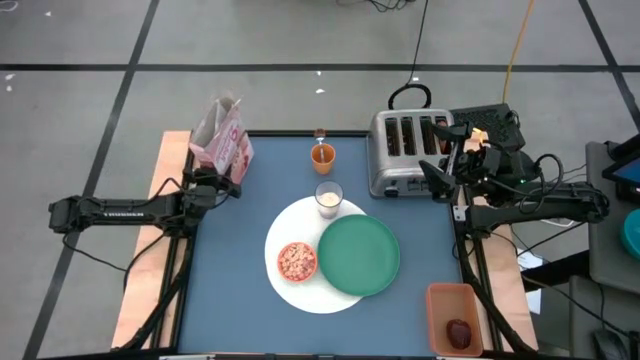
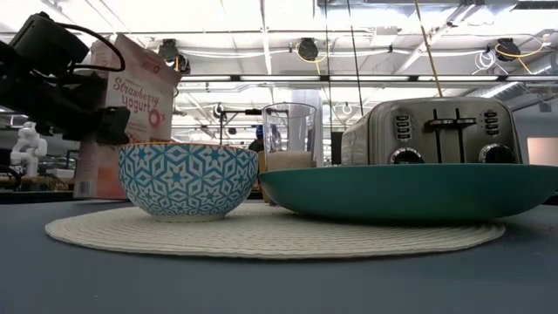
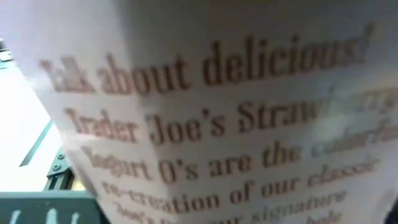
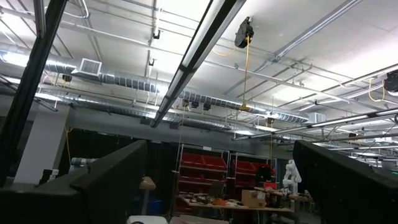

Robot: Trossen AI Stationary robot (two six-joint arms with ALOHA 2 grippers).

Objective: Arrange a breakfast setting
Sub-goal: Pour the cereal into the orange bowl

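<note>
My left gripper holds the cereal box in its jaws at the surface's far left. My right gripper waits beside the toaster, jaws wide.

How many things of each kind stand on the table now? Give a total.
Plates: 1, green plate
Placemats: 1, white placemat
Bowls: 1, bowl
Drinking vessels: 2, glass, orange cup
Toasters: 1, toaster
Cereal boxes: 1, cereal box
Trays: 1, orange tray
Total: 8
</note>
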